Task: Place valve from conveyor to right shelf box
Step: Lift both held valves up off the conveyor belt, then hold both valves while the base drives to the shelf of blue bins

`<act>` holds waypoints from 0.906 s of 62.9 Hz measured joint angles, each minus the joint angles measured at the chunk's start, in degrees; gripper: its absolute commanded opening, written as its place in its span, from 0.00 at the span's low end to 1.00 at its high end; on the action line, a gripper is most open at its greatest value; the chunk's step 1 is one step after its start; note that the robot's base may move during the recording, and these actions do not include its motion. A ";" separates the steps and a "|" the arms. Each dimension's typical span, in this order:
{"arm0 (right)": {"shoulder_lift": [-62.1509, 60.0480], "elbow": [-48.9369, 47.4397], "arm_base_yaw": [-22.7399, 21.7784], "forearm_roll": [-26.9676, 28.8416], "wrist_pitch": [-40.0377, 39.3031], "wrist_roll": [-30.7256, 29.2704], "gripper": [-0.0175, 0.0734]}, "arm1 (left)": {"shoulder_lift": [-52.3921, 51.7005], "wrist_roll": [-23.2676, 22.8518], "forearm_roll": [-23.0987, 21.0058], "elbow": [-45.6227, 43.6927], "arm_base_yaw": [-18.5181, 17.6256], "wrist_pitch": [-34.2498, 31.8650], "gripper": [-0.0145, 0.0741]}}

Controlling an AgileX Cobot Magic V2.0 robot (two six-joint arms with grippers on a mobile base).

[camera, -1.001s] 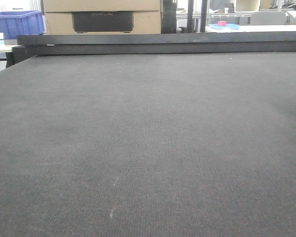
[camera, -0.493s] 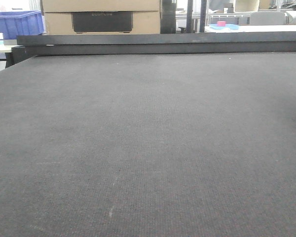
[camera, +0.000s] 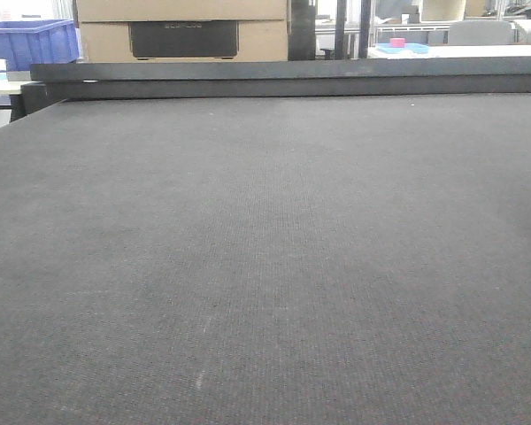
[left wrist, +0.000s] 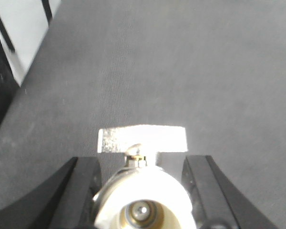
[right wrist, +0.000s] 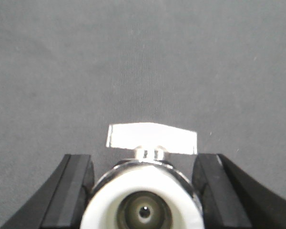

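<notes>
My left fingers [left wrist: 83, 191] were closed in on a valve [left wrist: 142, 200]. Their black pads stood tight against either side of its pale round body, with no gap that I could see. My right fingers [right wrist: 76, 186] held a second valve [right wrist: 143, 200] in the same way, pinched across its chrome-and-white barrel. Neither pair was opened wider than the body it gripped.

Both valves lay the same way in my grasp. The open bore faced back toward my wrist, so the long axis of the body ran straight out along my reach. The flat silver handle [left wrist: 142, 138] on the left one sat crosswise at the far end, and the handle [right wrist: 152, 139] on the right one did too. Each handle stood out beyond the fingertips, which I judged I would need to allow for when lowering into a box.

Below both wrists there was only the woven grey belt of the conveyor [camera: 265, 266]. In the front view the belt lay bare up to its black rail [camera: 292, 80], and no arm showed there.

I could not see the right shelf box in any view. Going by sides alone, I judged my right arm the nearer one to it. The move ahead looked like a carry away from the belt rather than a pick.
</notes>
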 measured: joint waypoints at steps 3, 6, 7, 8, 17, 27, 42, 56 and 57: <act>-1.03 0.00 0.00 0.00 -0.29 0.00 0.01 | -1.68 0.00 -0.14 0.00 0.00 -0.36 0.04; -1.76 0.00 0.00 0.00 -0.79 0.00 0.01 | -2.81 0.00 -0.14 0.00 0.00 -0.63 0.04; -1.93 0.00 0.00 0.00 -0.80 0.00 0.01 | -3.12 0.00 -0.14 0.00 0.00 -0.75 0.04; -2.06 0.00 0.00 0.00 -0.93 0.00 0.01 | -3.50 0.00 -0.14 0.00 0.00 -0.75 0.04; -2.31 0.00 0.00 0.00 -1.22 0.00 0.01 | -4.66 0.00 -0.23 0.00 0.00 -0.75 0.04; -2.31 0.04 0.00 0.00 -1.22 0.00 0.01 | -4.66 0.00 -0.23 0.00 0.00 -0.84 0.04; -2.31 0.04 0.00 0.00 -1.22 0.00 0.01 | -4.66 0.00 -0.23 0.00 0.00 -1.18 0.04; -2.31 0.04 0.00 0.00 -1.22 0.00 0.01 | -4.66 0.00 -0.23 0.00 0.00 -1.18 0.04; -2.31 0.04 0.00 0.00 -1.22 0.00 0.01 | -4.66 0.00 -0.23 0.00 0.00 -1.18 0.04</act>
